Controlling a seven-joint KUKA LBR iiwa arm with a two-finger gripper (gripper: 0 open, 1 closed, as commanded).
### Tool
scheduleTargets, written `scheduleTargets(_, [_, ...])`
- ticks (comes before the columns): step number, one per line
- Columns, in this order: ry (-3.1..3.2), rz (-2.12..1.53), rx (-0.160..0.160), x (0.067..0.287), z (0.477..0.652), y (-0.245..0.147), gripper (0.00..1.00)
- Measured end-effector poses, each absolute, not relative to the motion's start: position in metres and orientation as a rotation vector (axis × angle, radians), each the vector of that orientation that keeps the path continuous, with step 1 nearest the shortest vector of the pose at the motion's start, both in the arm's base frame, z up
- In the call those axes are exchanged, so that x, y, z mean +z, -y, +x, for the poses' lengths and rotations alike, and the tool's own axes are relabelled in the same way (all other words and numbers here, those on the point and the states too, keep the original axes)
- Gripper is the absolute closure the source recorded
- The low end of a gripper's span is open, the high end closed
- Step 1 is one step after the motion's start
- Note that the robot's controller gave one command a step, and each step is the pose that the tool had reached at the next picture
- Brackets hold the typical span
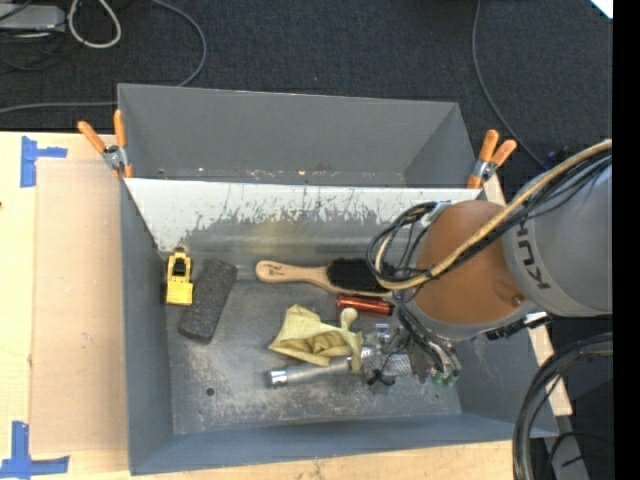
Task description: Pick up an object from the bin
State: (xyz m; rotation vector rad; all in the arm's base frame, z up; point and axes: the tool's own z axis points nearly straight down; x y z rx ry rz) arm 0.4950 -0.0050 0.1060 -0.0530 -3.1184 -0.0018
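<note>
grey arm (575, 243), orange cover (465, 268), black cables (377, 253)

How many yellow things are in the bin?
2: a small yellow toy truck at the left, and a crumpled pale yellow cloth near the middle. The arm may hide others.

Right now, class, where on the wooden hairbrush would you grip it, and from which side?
Probably the wooden handle of the brush, from above, closing across its narrow width. It lies flat, apart from other things, while the bristle head is crowded by the arm.
</note>
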Motion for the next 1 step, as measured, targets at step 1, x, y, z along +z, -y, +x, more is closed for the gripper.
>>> scheduleTargets(1, [3.110, -0.053, -0.002, 0.1430, 0.4931, 0.0051, 1.00])
